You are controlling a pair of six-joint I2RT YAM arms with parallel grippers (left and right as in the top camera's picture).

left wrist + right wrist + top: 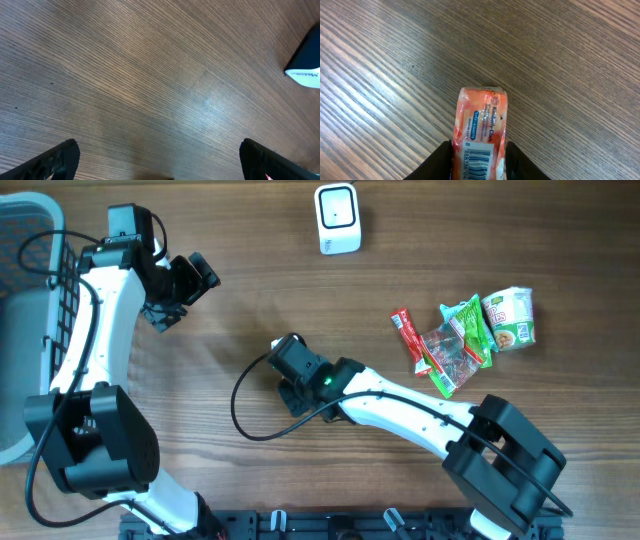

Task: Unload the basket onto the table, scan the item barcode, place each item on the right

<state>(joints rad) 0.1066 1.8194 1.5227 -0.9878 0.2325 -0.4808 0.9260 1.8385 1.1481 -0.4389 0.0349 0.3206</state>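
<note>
Orange-pink tissue pack, blue label, barcode toward six o'clock, pinched between the right jaws; left jaws wide open, empty.

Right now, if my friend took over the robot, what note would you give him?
Left pincer: open, empty, over the table.
Right pincer: shut on the orange pack, with the barcode facing its wrist camera.
Scanner: at the far side, untouched.
Snacks: heaped by the right arm.
Done: pack grasped.
Left: show the barcode to the scanner.
</note>
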